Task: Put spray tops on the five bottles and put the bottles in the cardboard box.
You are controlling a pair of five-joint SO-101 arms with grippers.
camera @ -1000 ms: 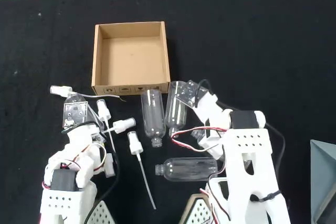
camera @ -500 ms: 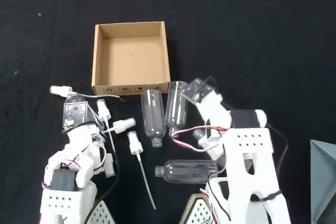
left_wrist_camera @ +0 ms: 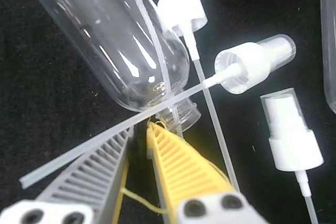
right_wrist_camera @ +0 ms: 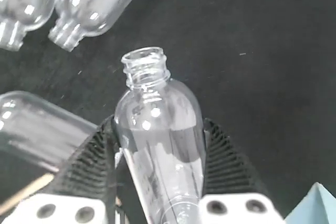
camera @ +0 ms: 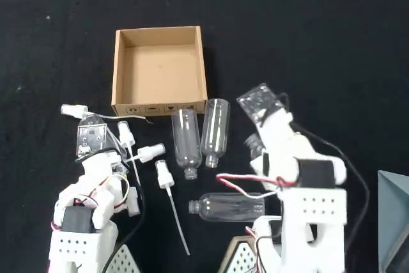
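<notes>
Cardboard box sits open-topped toward the far middle of the black bench in the high view. Just off its near right corner, one bottle and its neighbour lie side by side, necks toward the arms. A third bottle lies crosswise nearer the arm bases. Four loose spray tops are scattered left of the pair: the first, the second, the third and the fourth, whose long dip tube trails toward the near edge. The left end effector is low among these tops, and the right end effector is to the right of the bottle pair. In the left wrist view, the grey and yellow fingers are pressed nearly together (only a thin dark slit between them), with their tips right at the neck of a clear bottle lying on the bench. A dip tube crosses over the grey finger, and three tops lie just beside the neck. In the right wrist view, the black fingers pinch a capless bottle by its body, its open mouth pointing away from the wrist. Two other bottle necks and another bottle's body lie on the bench nearby.
</notes>
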